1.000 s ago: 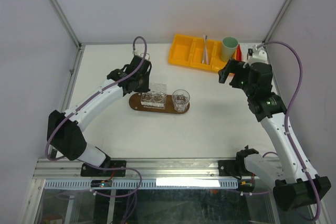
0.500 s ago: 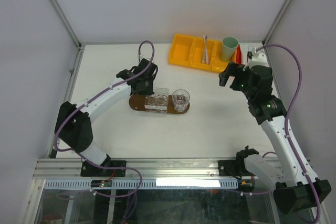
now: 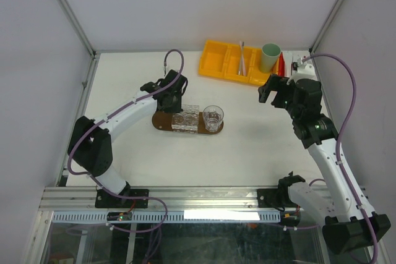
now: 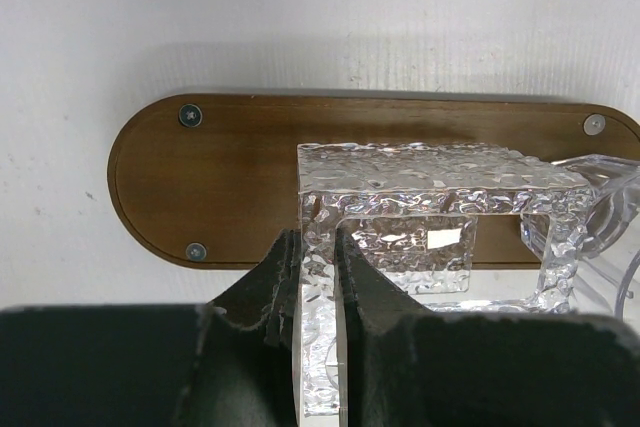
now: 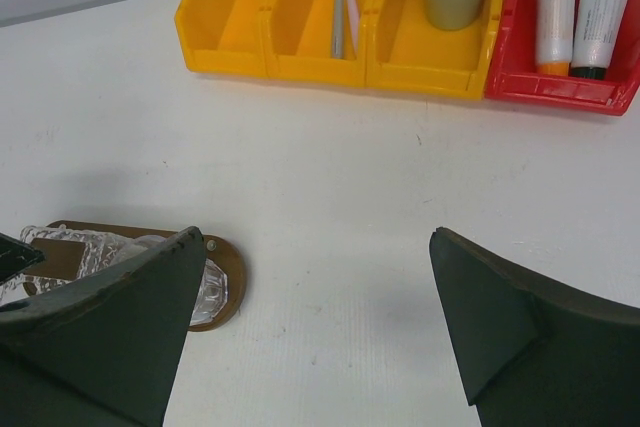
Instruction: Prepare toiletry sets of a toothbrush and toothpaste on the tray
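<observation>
Mid-surface [image 3: 247,146], lying crosswise: a dark oval tray [image 3: 159,120]. On it, a clear textured glass holder [image 4: 420,182] and, toward the right end, a clear tumbler [image 3: 213,117], of which only an edge shows in the left wrist view, cut off by the frame. Clamped on the holder's near-left wall: the left end effector [image 4: 318,247], fingers close together with the glass pinched between them.

Well apart from the tray, at the far edge: a yellow divided bin [image 3: 216,60]. In its middle compartment, two slim toothbrushes [image 5: 339,7], upper parts out of frame; in its right compartment, a mint-green cup [image 3: 270,57]. Touching the yellow bin on the right, a red bin [image 5: 560,87] with two white tubes [image 5: 555,2], crimped ends cropped off; from above, mostly hidden behind the right arm. Over bare surface between tray and bins, the right end effector [image 5: 318,237], spread wide, grasping nothing.
</observation>
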Controlling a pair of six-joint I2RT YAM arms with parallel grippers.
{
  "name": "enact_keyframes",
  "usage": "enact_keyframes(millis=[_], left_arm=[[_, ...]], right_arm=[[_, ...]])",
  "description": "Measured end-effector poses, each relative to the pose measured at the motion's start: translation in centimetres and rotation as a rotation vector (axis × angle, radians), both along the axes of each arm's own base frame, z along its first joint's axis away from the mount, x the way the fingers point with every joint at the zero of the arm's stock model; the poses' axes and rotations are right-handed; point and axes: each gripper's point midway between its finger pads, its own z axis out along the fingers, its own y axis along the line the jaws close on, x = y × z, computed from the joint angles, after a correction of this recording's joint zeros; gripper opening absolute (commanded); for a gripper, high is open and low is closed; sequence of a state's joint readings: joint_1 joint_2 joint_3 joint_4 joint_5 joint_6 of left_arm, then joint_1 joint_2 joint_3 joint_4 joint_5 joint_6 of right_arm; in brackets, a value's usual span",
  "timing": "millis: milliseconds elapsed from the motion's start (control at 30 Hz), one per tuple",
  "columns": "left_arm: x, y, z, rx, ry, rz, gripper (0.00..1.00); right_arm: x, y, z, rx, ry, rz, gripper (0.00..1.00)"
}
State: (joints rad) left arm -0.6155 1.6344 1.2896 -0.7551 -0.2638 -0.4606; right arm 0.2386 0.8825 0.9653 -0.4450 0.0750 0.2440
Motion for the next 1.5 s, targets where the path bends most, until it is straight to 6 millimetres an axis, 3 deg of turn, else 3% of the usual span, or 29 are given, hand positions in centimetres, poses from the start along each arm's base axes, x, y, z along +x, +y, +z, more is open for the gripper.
enact_keyframes(millis=[433, 700, 1200, 1500], left_arm=[[0.8, -0.4, -0.2, 0.000, -0.014, 0.004, 0.00], [1.2, -0.6, -0.4, 0.003, -0.018, 0.008, 0.06], [1.6, -0.7, -0.1, -0.004, -0.037, 0.014, 0.36], [1.7, -0.7, 0.8, -0.019, -0.059, 0.015, 0.32]], right_arm=[[0.0, 0.0, -0.2, 0.000, 0.000, -0.002, 0.98], [0.0, -0.1, -0.2, 0.000, -0.002, -0.001, 0.98], [-0.2, -0.1, 0.1, 0.003, -0.013, -0.001, 0.98], [-0.3, 0.0, 0.2, 0.005, -0.013, 0.002, 0.98]])
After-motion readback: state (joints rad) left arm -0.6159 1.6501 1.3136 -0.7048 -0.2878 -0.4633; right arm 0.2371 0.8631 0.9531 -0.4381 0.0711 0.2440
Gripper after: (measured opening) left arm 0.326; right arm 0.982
